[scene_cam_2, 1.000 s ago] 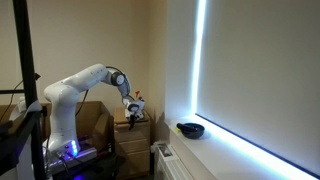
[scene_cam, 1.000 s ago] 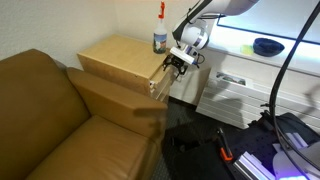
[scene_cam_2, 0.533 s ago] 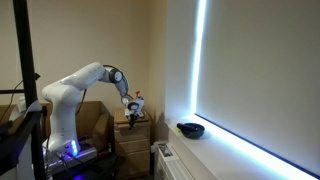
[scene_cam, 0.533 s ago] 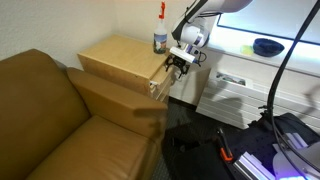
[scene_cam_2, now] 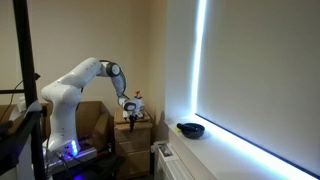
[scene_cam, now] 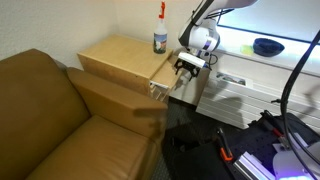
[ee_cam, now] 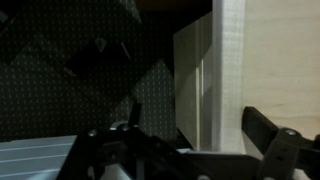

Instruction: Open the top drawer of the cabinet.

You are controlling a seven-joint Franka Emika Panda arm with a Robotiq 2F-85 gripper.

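At the cabinet front, gripper beside top drawer.

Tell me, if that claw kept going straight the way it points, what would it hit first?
Probably the top drawer of the cabinet: the gripper points at its front, and in the wrist view pale wood stands straight ahead between the open fingers. How close it is, I cannot tell.

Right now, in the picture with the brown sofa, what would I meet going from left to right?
brown sofa → tan wood cabinet → claw → white radiator
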